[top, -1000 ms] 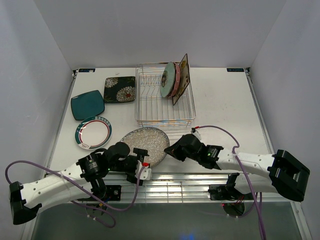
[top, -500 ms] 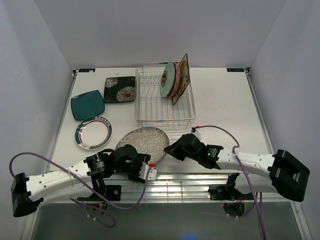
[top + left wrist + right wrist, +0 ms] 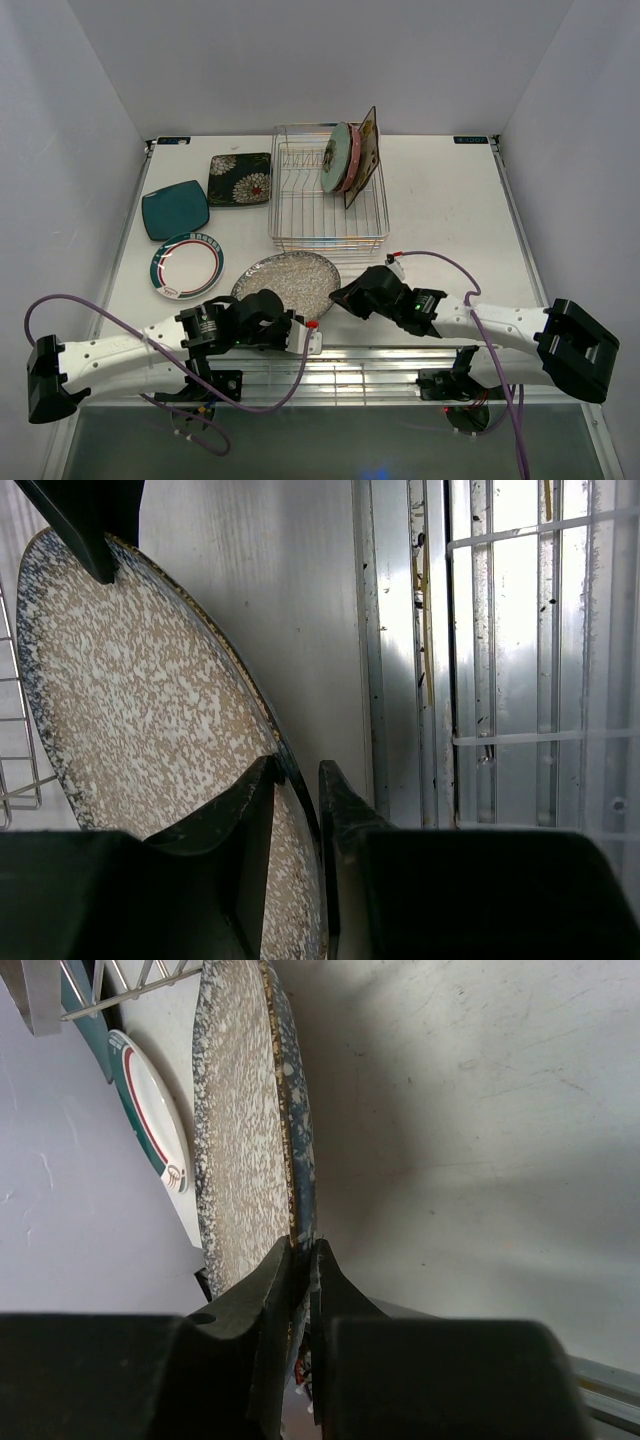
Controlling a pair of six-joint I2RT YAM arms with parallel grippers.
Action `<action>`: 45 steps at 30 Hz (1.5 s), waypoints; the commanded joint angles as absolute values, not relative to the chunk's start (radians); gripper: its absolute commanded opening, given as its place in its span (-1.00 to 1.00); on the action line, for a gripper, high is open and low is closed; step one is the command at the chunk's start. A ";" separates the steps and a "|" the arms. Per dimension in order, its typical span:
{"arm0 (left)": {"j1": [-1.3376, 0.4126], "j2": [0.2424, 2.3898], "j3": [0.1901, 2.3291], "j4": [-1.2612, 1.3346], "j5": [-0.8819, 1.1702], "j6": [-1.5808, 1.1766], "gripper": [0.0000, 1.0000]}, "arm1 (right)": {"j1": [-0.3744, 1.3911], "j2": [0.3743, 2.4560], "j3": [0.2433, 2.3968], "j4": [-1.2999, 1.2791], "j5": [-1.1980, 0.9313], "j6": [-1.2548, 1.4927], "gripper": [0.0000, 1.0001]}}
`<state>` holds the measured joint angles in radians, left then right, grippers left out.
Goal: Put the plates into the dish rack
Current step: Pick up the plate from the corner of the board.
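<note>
Plate, big and speckled, probably needs both arms to reach the rack: right gripper pinches its right rim tight, left gripper straddles the near rim (clamp unclear).

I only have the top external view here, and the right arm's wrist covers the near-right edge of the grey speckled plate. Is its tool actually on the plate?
Observer: Yes. The right wrist view shows the right tool shut on the rim of the grey speckled plate, one finger on each face.
Operator: And the left tool? Its wrist hides the near edge too.
Observer: The left wrist view shows the left tool straddling the rim, one finger over the speckled face, one outside it. Whether it presses, I cannot tell.
Operator: Anything else caught in either?
Observer: No, only the rim lies between each pair of fingers.
</note>
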<state>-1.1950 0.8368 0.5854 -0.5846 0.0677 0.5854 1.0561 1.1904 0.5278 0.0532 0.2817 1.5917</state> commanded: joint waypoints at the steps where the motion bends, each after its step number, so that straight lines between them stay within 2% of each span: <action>1: -1.207 0.838 0.626 -0.595 0.072 0.578 -0.56 | 1.063 1.164 0.626 0.348 0.299 1.649 -0.85; 5: -1.207 0.836 0.669 -0.635 0.075 0.572 -0.67 | 1.065 1.173 0.618 0.377 0.261 1.648 -0.84; 20: -1.207 0.865 0.951 -0.842 0.092 0.555 -0.78 | 1.081 1.198 0.644 0.433 0.166 1.600 -0.84; 35: -1.207 0.865 1.107 -0.946 -0.030 0.555 -0.84 | 1.088 1.273 0.818 0.405 0.074 1.491 -0.84; 45: -1.207 0.873 1.163 -1.014 -0.110 0.557 -0.85 | 1.088 1.406 0.974 0.417 -0.006 1.439 -0.84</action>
<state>-1.1999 0.8711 1.0950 -1.1900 -0.0975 0.5297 1.0538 1.4006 0.8425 0.1490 0.1081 1.4860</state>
